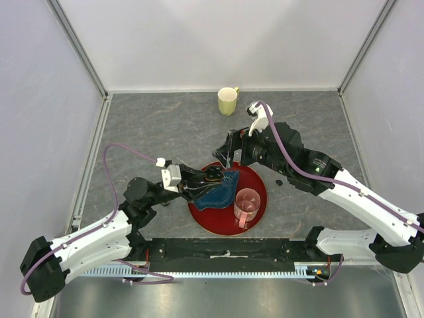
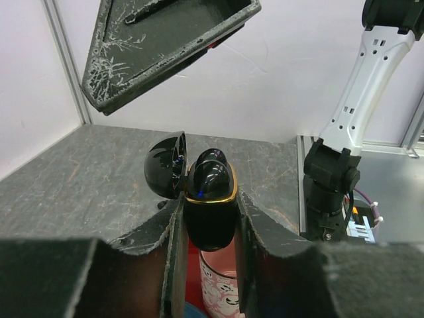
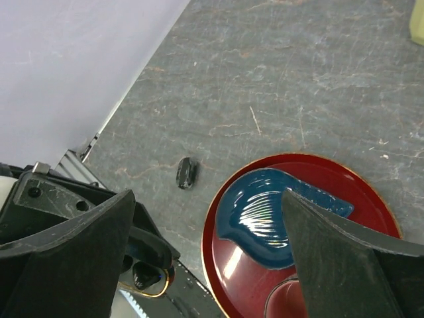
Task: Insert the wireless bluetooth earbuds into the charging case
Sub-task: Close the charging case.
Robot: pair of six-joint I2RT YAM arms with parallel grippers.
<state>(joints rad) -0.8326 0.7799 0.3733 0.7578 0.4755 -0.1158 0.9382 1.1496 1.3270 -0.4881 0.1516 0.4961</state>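
Clamping the charging case [image 2: 211, 192] between its two fingers, the left gripper [image 2: 210, 228] holds it upright above the far edge of the red plate [image 1: 260, 193]. The case lid [image 2: 165, 171] is hinged open toward the left. Two glossy black rounded shapes show at the gold-rimmed mouth of the case; whether they are seated earbuds cannot be told.

The right gripper [image 3: 207, 199] hangs just beyond and above the case with its jaws spread fully apart, grasping nothing. One of its fingers [image 2: 165, 46] appears overhead in the left wrist view.

One earbud [image 3: 187, 172], a small black bean-shaped piece, lies on the grey table [image 1: 165, 119] left of the plate, apart from its rim. A second small black piece [image 1: 278, 181] lies on the table just right of the plate.

Container contents:
- The red plate carries a blue leaf-shaped dish [image 3: 265, 212] on its left half and a translucent pink cup [image 1: 247, 207] on its near right part.
- The pink cup stands upright, touching the dish.
- A yellow-green mug [image 1: 228, 101] stands upright at the far side of the table, well apart from the plate.
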